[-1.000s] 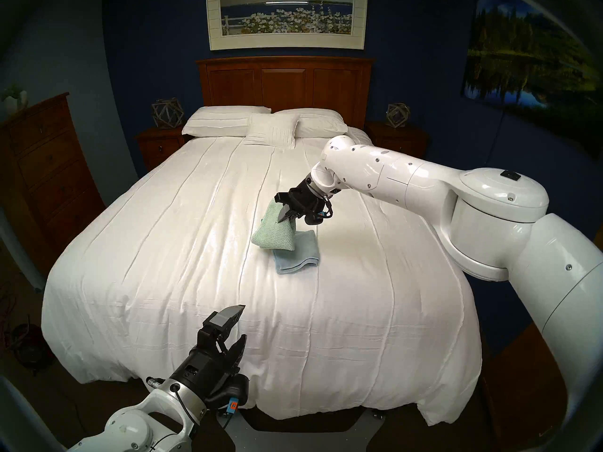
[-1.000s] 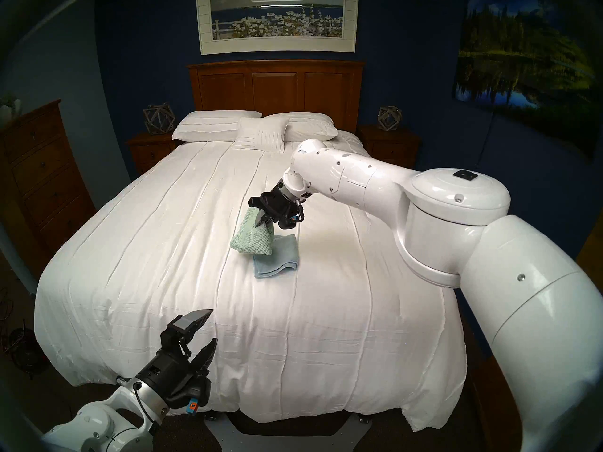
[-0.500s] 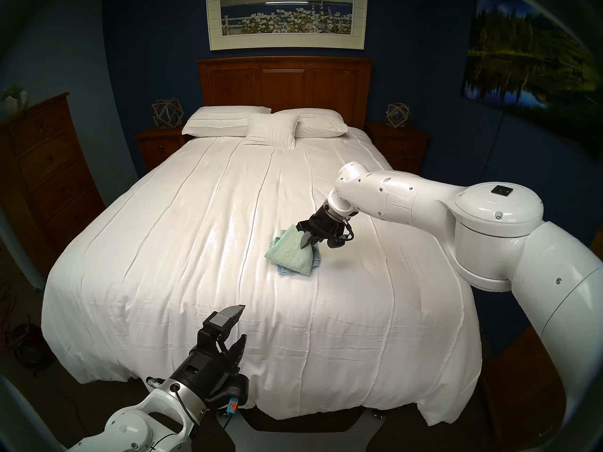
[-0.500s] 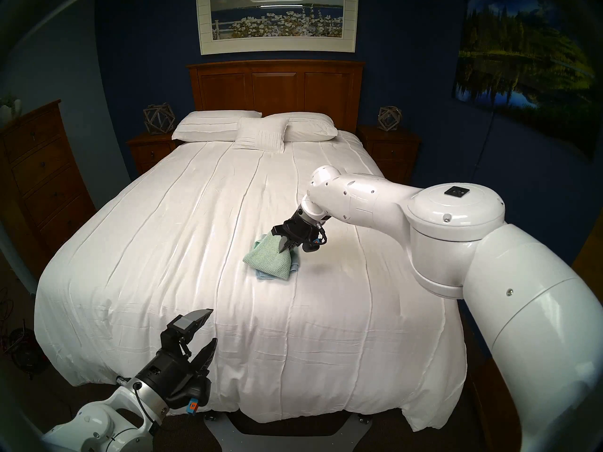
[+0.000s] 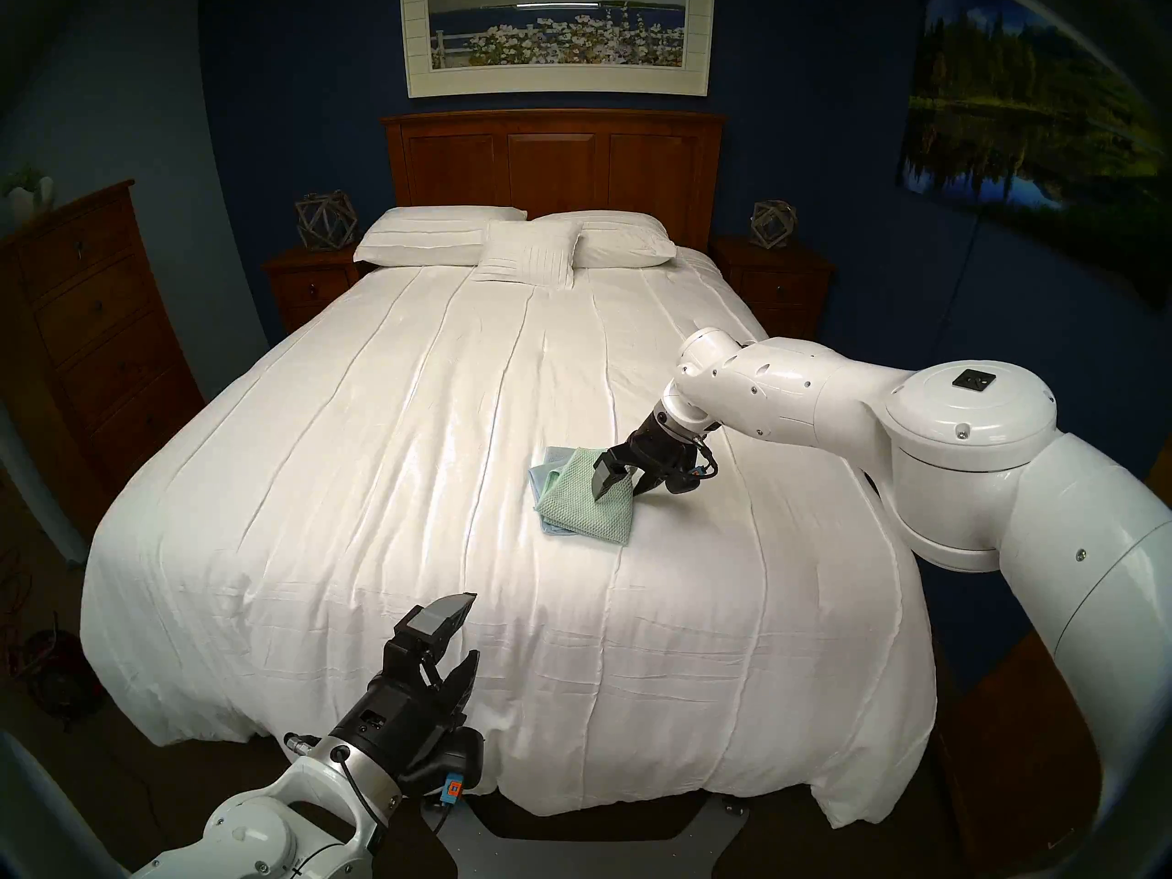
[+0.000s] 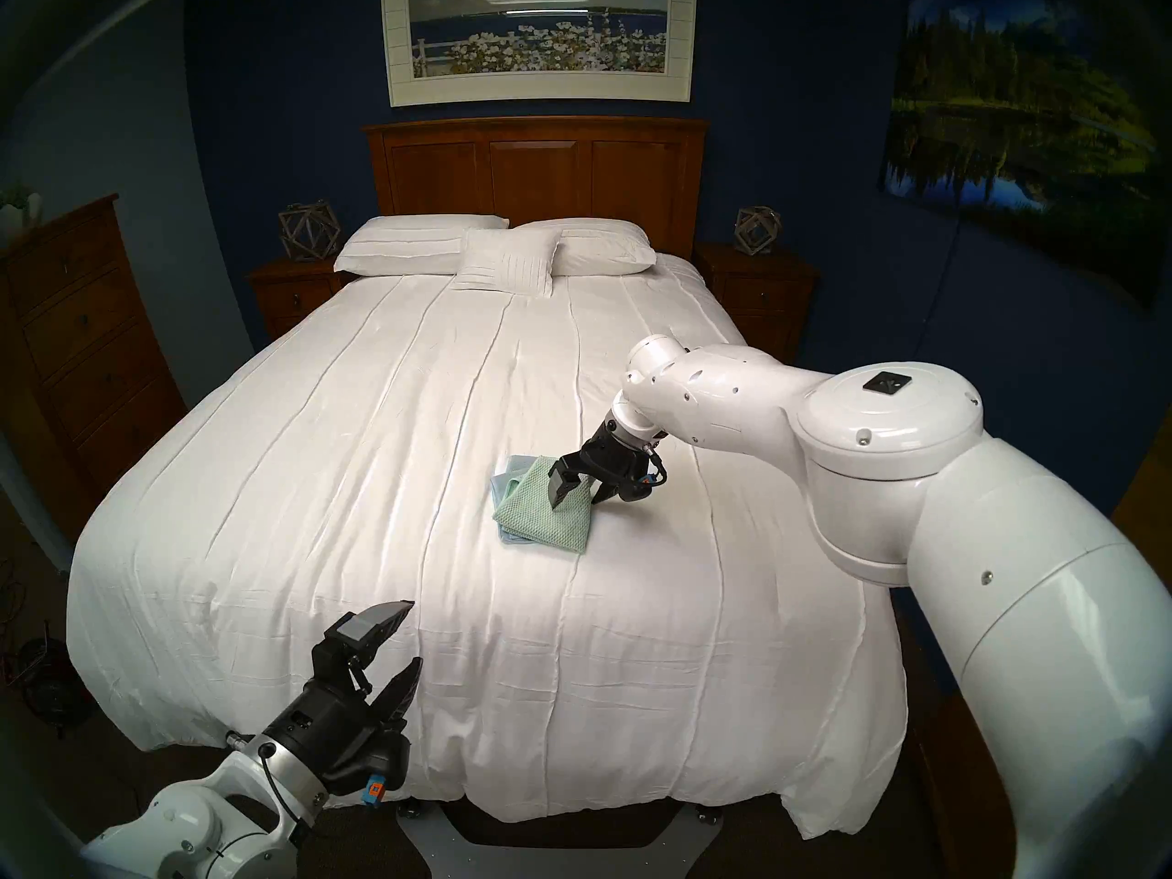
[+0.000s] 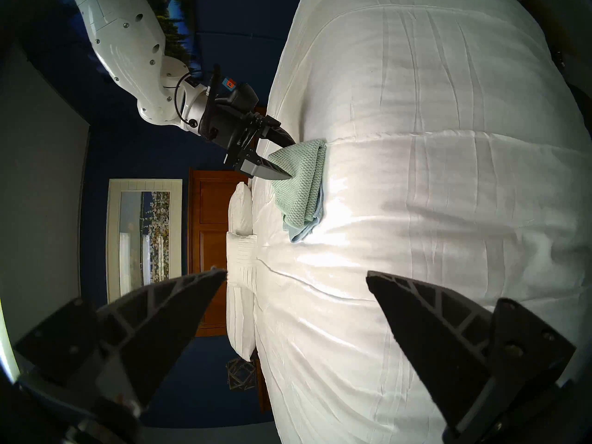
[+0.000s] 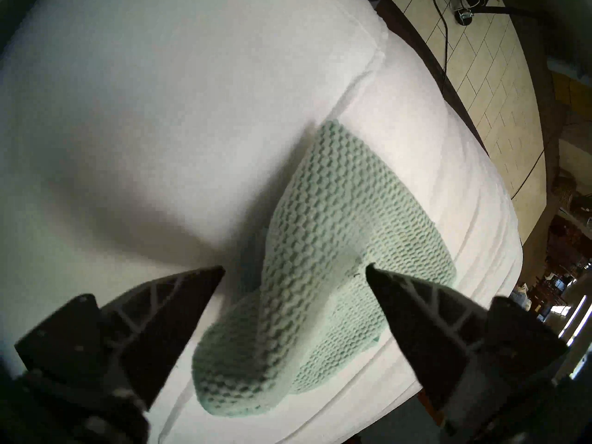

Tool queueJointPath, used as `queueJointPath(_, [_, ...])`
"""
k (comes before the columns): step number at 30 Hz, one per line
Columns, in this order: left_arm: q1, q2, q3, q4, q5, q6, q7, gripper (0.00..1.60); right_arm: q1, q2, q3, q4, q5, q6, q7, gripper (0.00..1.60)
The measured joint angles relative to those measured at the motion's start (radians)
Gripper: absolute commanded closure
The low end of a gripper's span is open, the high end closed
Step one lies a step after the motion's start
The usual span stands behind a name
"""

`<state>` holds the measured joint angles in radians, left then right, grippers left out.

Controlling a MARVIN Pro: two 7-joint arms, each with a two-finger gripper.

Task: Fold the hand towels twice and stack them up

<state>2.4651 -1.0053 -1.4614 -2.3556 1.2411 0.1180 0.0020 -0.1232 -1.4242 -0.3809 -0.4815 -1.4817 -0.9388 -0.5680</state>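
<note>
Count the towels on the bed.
2. The green towel lies on top, under the right pincer. The blue towel lies beneath it, mostly covered, only its edges showing.

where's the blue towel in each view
Head left: blue towel mid-bed, peeking out left of the green towel.
Head right: same spot, centre.
Left wrist: thin blue edge below the green towel, upper middle.
Right wrist: a small shadowed bit just left of the green towel, between the fingers.
Shared landmark: the green towel on top.
</note>
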Motion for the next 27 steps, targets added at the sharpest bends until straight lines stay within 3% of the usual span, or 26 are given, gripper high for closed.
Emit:
queueJointPath(11, [0.000, 0.000, 0.000, 0.000, 0.000, 0.000, 0.000, 0.00, 0.019, 0.010, -0.012, -0.033, -0.034, 0.006, -0.006, 0.00])
queueJointPath(17, [-0.001, 0.000, 0.000, 0.000, 0.000, 0.000, 0.000, 0.00, 0.047, 0.068, -0.037, -0.075, -0.045, -0.016, -0.028, 0.00])
queueJointPath(27, [-0.003, 0.000, 0.000, 0.003, 0.000, 0.000, -0.001, 0.00, 0.079, 0.184, -0.049, -0.045, -0.015, -0.022, -0.084, 0.00])
